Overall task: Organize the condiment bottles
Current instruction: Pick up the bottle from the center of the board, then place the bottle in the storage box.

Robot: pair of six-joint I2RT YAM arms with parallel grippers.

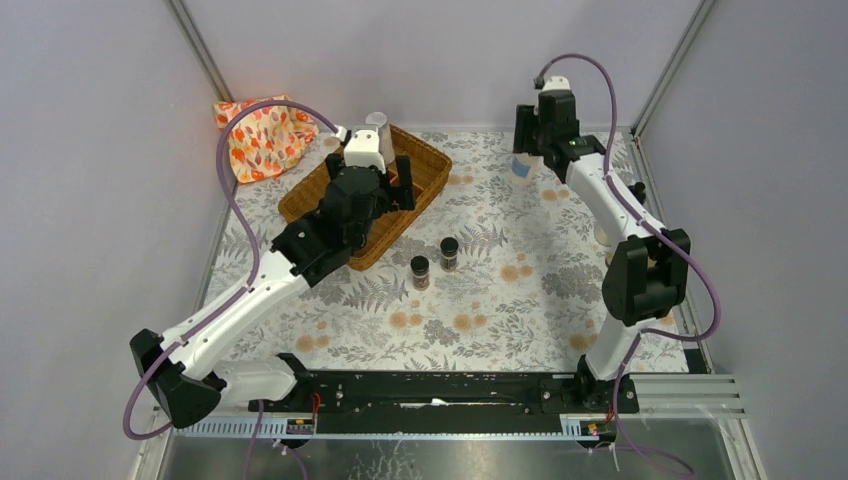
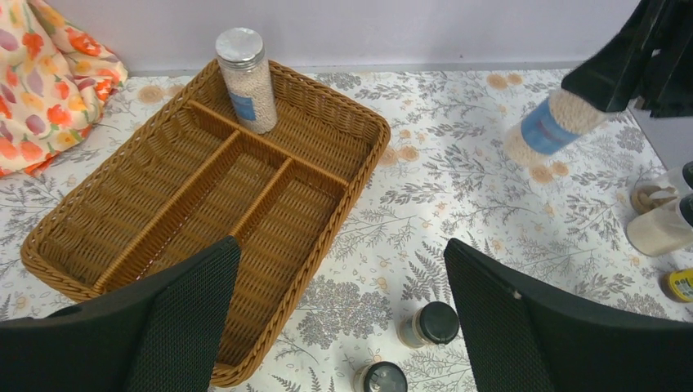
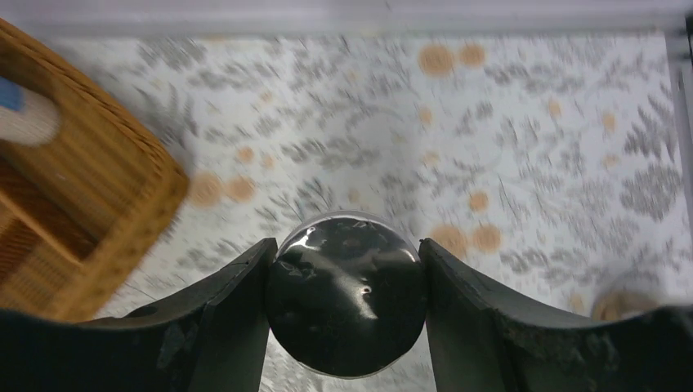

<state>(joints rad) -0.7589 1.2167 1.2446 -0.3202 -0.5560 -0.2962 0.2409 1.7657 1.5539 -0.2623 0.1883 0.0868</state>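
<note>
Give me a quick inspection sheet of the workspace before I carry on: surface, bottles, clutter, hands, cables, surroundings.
Surface: floral table cover, flat, no spills seen.
Job's things: one silver-lidded jar upright in the far compartment of the wicker tray; a second jar held tilted above the table; two black-capped spice jars standing on the table near the tray; more bottles at the right edge, partly cut off.
Clutter: orange-patterned cloth bunched at the far left corner.
Hands: left hand open and empty over the tray; right hand shut on the second jar's lid.
Cables: purple cable looped off each arm, no snag seen.
Surroundings: plain walls; nothing else seen.
</note>
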